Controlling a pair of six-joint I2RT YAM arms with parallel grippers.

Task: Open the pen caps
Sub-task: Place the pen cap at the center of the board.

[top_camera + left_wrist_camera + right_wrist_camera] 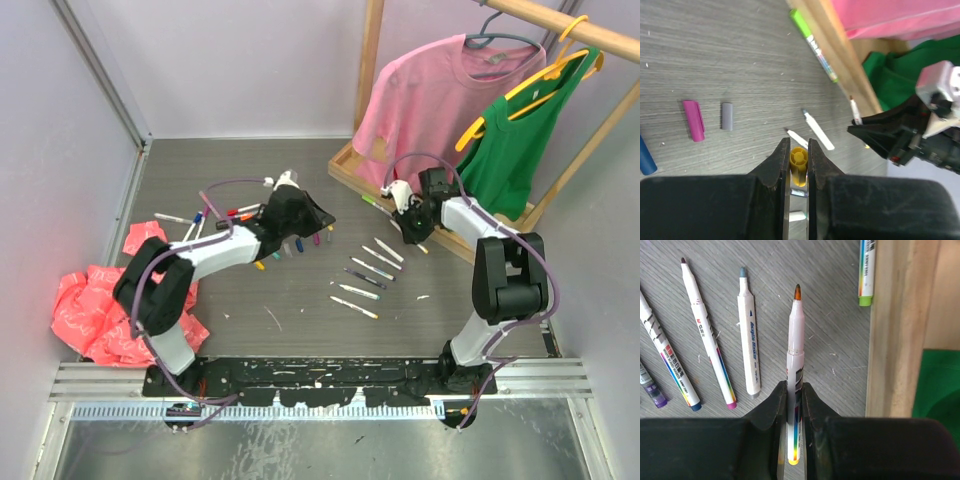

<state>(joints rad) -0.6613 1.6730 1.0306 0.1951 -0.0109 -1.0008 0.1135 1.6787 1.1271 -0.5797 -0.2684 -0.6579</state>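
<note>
My left gripper (pixel 799 145) is shut on a yellow pen cap (pixel 799 165), which stands end-on between the jaws above the table. My right gripper (pixel 795 386) is shut on the barrel of an uncapped white pen (pixel 796 340) with a yellow end and a bare orange tip pointing away. The two grippers (pixel 318 215) (pixel 412 232) hang apart over mid-table. Loose caps lie below the left gripper: a pink cap (pixel 693 120), a grey cap (pixel 727 116) and a blue cap (pixel 645 157). A capped green pen (pixel 815 46) lies by the wooden base.
Several uncapped pens (pixel 365 275) lie in a row at centre right. More pens (pixel 200 215) are piled at the left. A crumpled red bag (pixel 100 300) is at the near left. A wooden rack base (pixel 345 170) with a pink shirt (pixel 430 100) and a green shirt (pixel 520 140) stands at the back right.
</note>
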